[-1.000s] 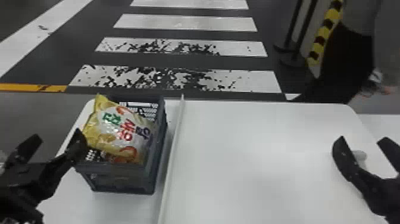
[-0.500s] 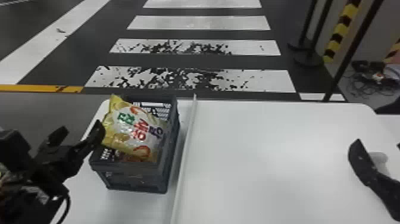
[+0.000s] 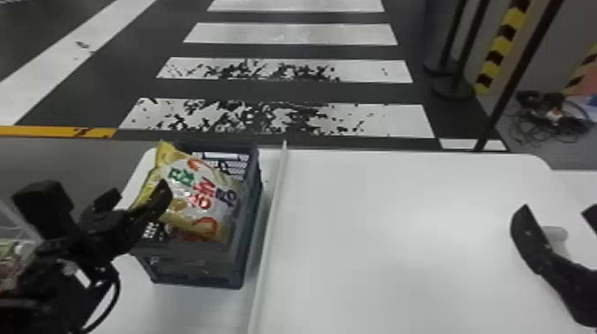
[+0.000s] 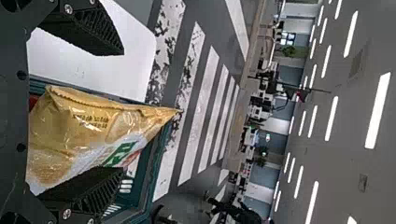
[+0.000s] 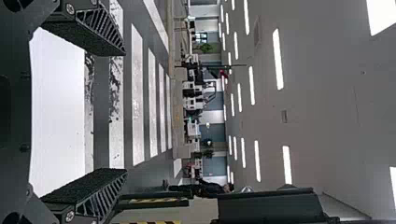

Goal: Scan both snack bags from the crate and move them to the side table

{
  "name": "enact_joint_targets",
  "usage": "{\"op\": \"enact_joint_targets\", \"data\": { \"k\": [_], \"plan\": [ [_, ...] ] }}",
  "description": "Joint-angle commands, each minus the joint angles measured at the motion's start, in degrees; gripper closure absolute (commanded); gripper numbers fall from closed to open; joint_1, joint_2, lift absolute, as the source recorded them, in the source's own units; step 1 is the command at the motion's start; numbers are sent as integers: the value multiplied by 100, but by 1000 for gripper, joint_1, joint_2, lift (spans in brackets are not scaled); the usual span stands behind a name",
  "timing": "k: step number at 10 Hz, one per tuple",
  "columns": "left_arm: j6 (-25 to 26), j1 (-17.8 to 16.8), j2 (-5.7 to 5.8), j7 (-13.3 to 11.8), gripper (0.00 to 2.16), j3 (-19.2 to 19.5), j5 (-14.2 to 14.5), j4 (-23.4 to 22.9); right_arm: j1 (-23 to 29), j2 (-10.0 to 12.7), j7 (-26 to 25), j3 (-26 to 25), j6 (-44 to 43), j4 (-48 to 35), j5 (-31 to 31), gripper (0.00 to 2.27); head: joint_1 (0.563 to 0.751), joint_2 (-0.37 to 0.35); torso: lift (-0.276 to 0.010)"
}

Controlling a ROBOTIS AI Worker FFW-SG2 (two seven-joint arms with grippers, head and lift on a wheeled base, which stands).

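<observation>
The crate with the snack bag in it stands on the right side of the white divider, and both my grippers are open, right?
Not quite: the head view shows the crate, with the snack bag in it, left of the white divider. The left gripper and right gripper are indeed both open.
</observation>
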Motion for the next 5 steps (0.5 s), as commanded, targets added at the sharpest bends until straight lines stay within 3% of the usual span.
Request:
{"op": "enact_joint_targets", "data": {
  "k": [1, 2, 4, 5],
  "plan": [
    [300, -192, -5, -9, 120, -7, -19, 136, -18, -9, 0, 0, 0, 21, -1, 103, 695, 30, -95],
    [370, -254, -5, -17, 130, -7, -11, 171, -27, -18, 0, 0, 0, 30, -1, 103, 695, 29, -95],
    [353, -289, -49, -44, 512, -7, -19, 154, -62, -53, 0, 26, 0, 30, -1, 103, 695, 28, -95],
    [353, -298, -57, -44, 535, -7, -19, 145, -62, -61, 0, 26, 0, 30, -10, 103, 695, 28, -95]
  ]
}}
